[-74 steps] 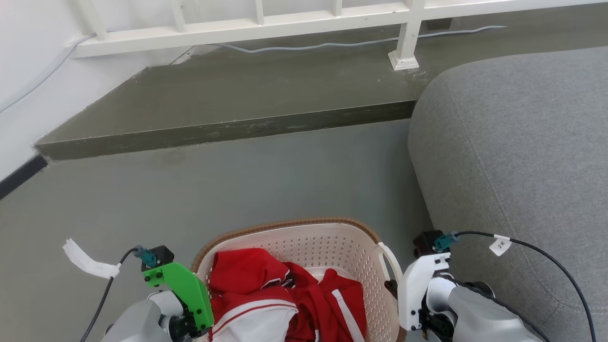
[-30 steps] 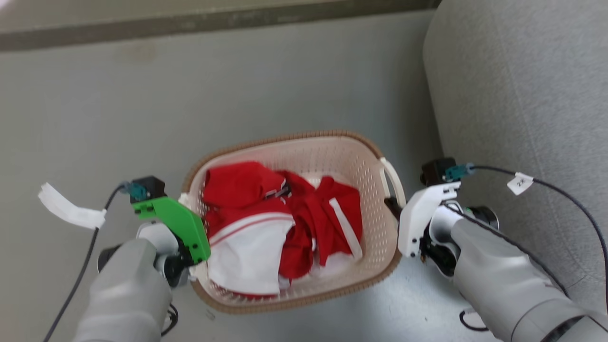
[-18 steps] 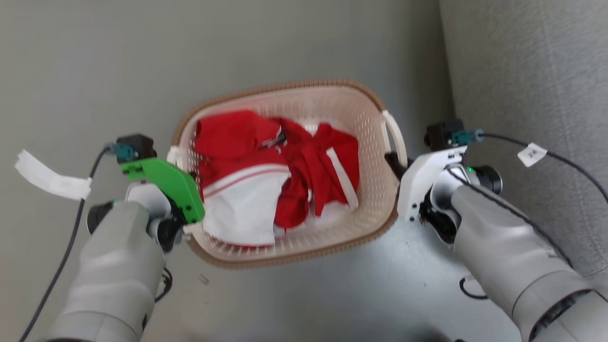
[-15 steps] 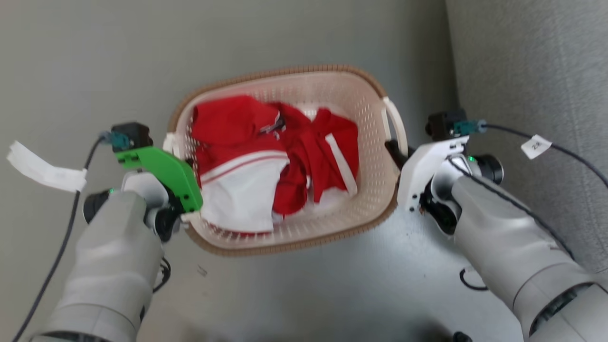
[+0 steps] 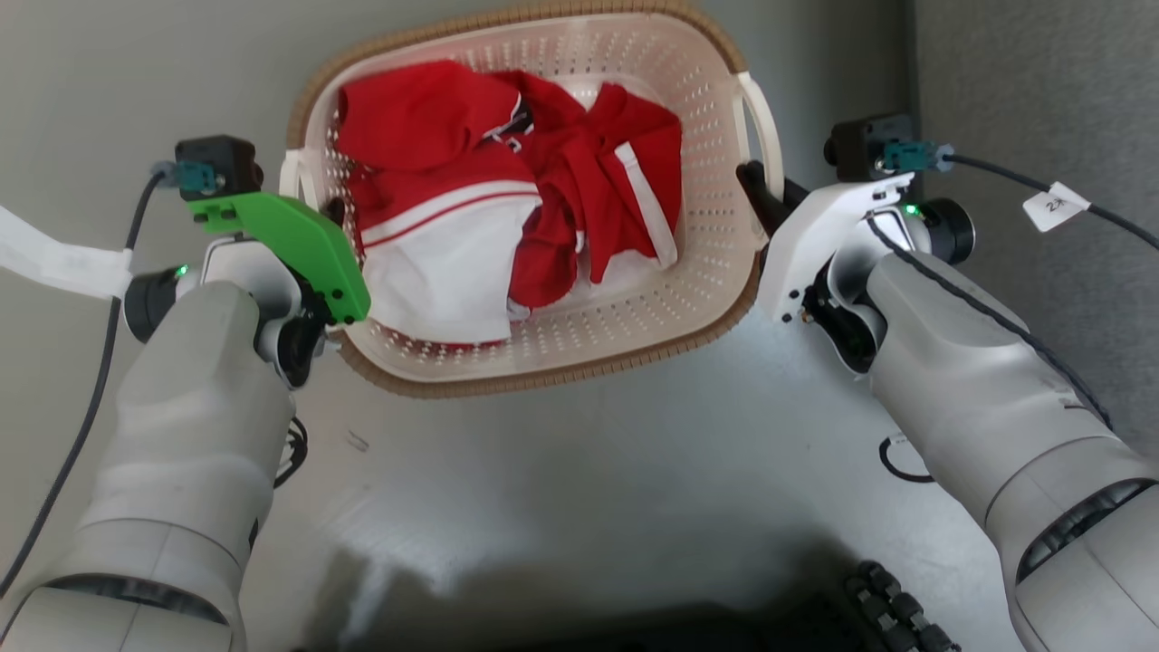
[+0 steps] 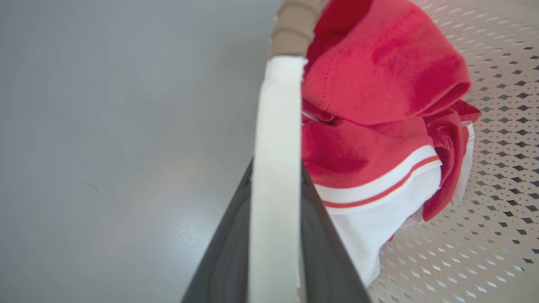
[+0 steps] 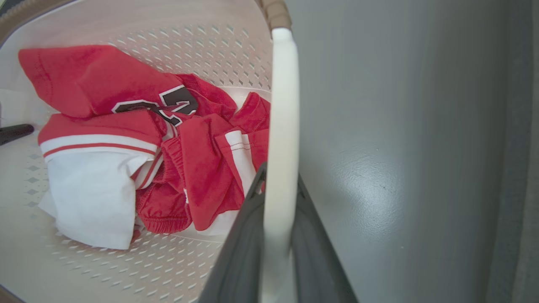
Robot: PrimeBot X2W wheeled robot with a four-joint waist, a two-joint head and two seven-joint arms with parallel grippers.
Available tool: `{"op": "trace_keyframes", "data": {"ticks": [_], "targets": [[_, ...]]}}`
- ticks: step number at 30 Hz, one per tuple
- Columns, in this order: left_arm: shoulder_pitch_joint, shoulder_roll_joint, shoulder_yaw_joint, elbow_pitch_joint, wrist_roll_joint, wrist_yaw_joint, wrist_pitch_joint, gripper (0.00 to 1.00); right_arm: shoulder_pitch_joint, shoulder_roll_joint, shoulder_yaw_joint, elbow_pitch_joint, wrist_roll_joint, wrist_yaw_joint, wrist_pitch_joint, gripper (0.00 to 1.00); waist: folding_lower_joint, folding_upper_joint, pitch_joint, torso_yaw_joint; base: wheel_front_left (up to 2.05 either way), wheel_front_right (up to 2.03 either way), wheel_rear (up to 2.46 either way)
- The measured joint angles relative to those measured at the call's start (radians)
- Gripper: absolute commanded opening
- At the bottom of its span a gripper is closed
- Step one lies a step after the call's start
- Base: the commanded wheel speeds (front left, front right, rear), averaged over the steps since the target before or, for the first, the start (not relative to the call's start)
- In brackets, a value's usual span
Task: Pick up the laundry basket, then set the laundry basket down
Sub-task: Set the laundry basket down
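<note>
Clamping laundry basket (image 5: 634,308) at both sides: L fingers (image 6: 229,248) closed tight on L loop handle (image 6: 276,126), R fingers (image 7: 313,252) likewise on R loop handle (image 7: 282,105); forearms angled inward. Basket w/ red-white clothes (image 5: 471,190) lies between my arms over grey floor (image 5: 561,471). Fingertips hidden; floor contact unclear.

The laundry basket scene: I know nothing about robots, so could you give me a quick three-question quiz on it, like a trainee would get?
1. True or false: the laundry basket is empty.
2. The left arm's jaws are shut on: A) the brown rim, B) a white loop handle, C) a sleeve.
3. Fill in: the clothes inside are red and ___.
Key: 1 false; 2 B; 3 white.
</note>
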Motion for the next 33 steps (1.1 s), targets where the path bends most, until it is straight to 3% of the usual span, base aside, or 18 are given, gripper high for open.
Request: {"op": "trace_keyframes", "data": {"ticks": [15, 33], "targets": [[-0.059, 0.002, -0.008, 0.011, 0.017, 0.001, -0.06, 0.0, -0.06, 0.0, -0.004, 0.016, -0.003, 0.0, -0.035, 0.0, 0.0, 0.0, 0.159, -0.004, 0.0, 0.0, 0.0], [-0.106, -0.001, -0.008, 0.037, 0.025, 0.003, -0.13, 0.0, -0.11, -0.008, -0.007, 0.018, -0.019, 0.003, -0.092, 0.0, -0.0002, 0.0, 0.209, 0.007, 0.0, 0.0, 0.0]]}}
